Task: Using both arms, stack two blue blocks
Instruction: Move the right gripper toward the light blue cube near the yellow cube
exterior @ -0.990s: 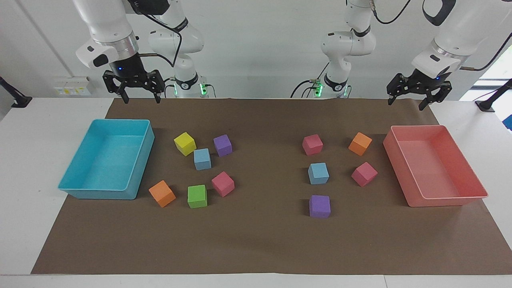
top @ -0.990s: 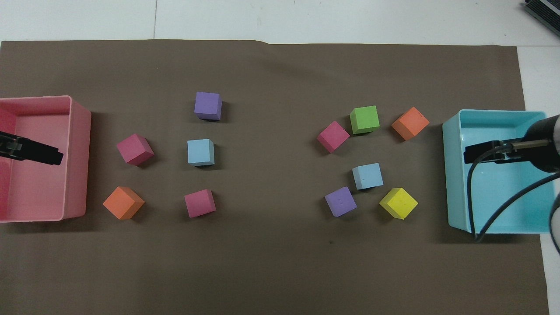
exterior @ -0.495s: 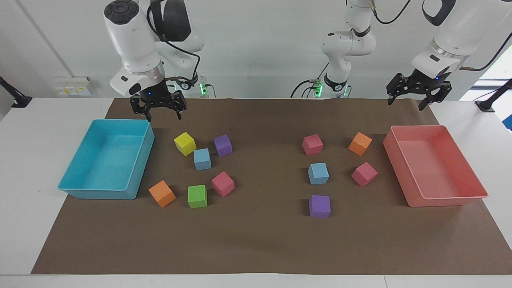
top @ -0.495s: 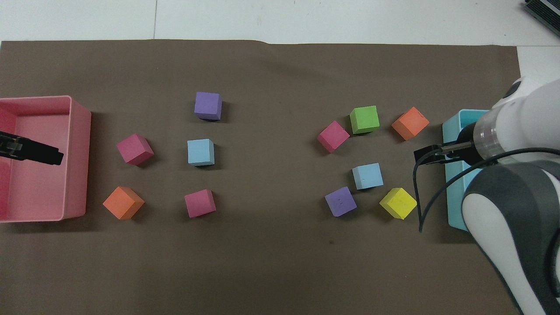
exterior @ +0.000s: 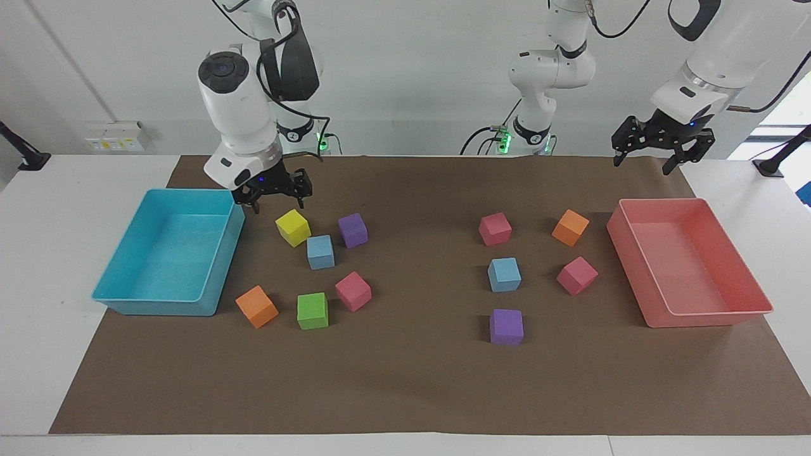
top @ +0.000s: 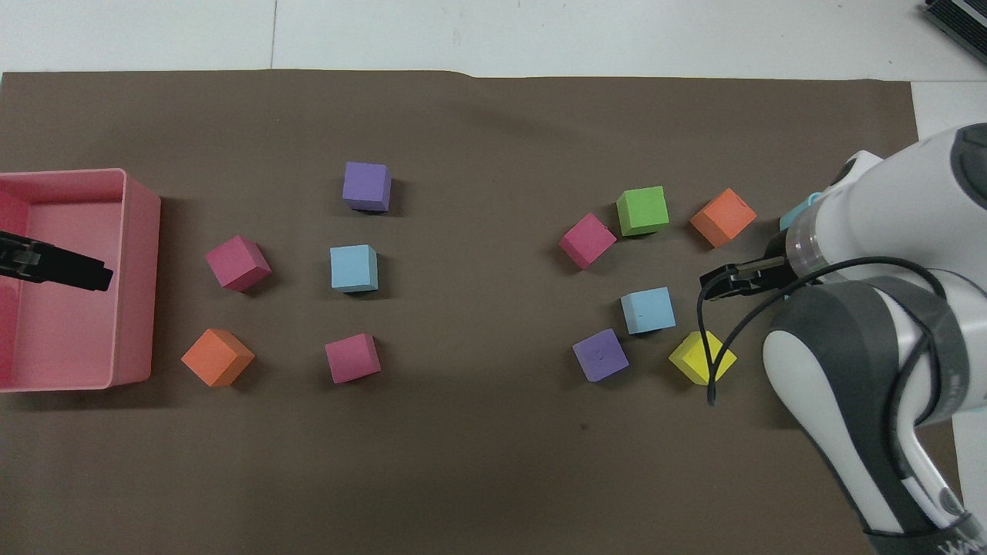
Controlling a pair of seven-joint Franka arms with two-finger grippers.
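Blue blocks point(exterior: 320, 251) point(exterior: 504, 274) look light, soft foam; pinch flat opposite sides. Right hand point(exterior: 274, 192) and left hand point(exterior: 657, 143) spread, empty.

two clusters of cubes point(exterior: 320, 251) lie on a mat point(exterior: 418, 386) on the table point(exterior: 38, 209), one toward each arm's end, well apart. a tray point(exterior: 218, 253) sits at the right arm's end, another tray point(exterior: 633, 253) at the left arm's end, each beside its cluster.
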